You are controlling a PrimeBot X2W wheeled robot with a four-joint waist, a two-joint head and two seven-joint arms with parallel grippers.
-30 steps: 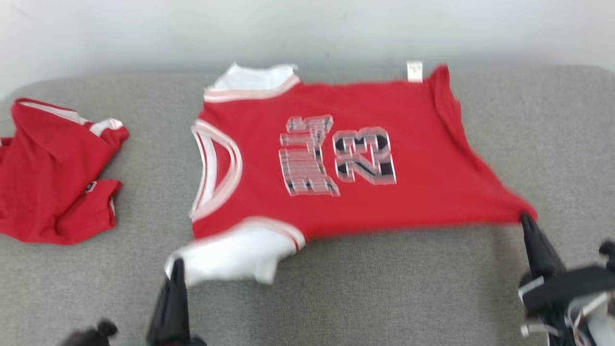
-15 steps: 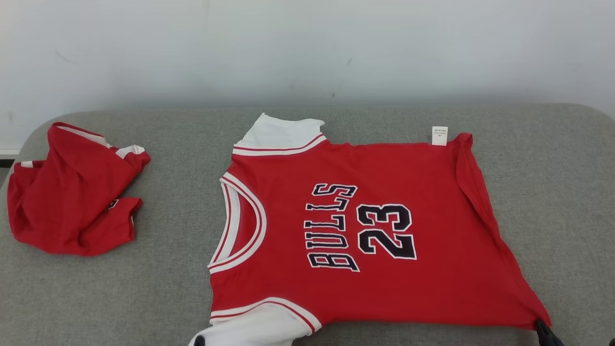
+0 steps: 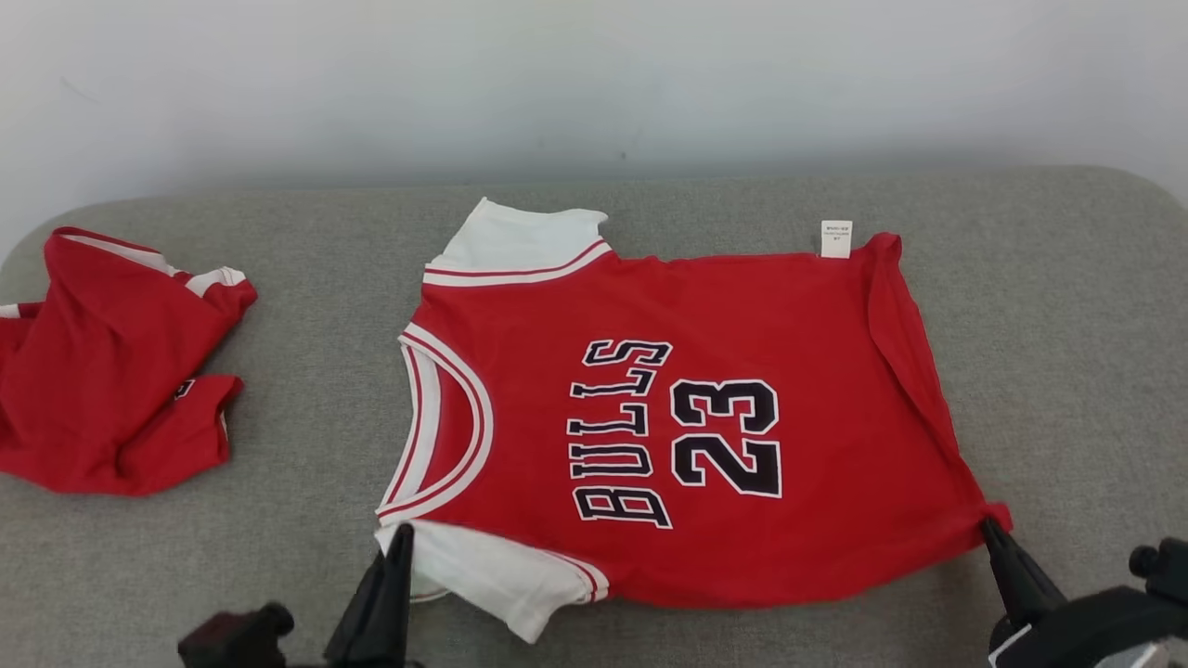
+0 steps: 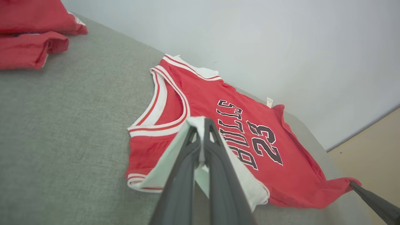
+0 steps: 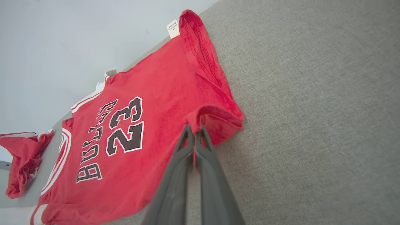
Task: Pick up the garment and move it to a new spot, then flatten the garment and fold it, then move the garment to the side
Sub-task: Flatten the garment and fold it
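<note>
Red jersey: lies front side up, spread nearly flat on the grey upholstered surface. In the head view the neck points to my left and the hem to my right.
Left gripper: my two dark fingers are pressed together on the near white sleeve. In the left wrist view the white cloth is pinched between the tips and drapes down on both sides of them.
Right gripper: clenched on the near hem corner of the jersey. In the right wrist view the red cloth bunches into a small fold right at my fingertips.
Near edge: spans from one grip to the other.
Far white sleeve: lies flat on the surface, on the side toward the wall.
Neckline: white band with red stripes, its curve facing my left.
Lettering: "BULLS" with "23" beside it, black with a white outline. It reads sideways in the head view.
Care label: small white tag sticking out at the far hem corner.
Hem side: a strip of red cloth is turned over onto the front, running from the care label toward my right grip.
Second red garment: crumpled heap with white trim on the same surface, well apart from the jersey, on my left.
Wall: pale and plain, behind the far edge of the surface.
Floor: beige, seen past the end of the surface in the left wrist view.
</note>
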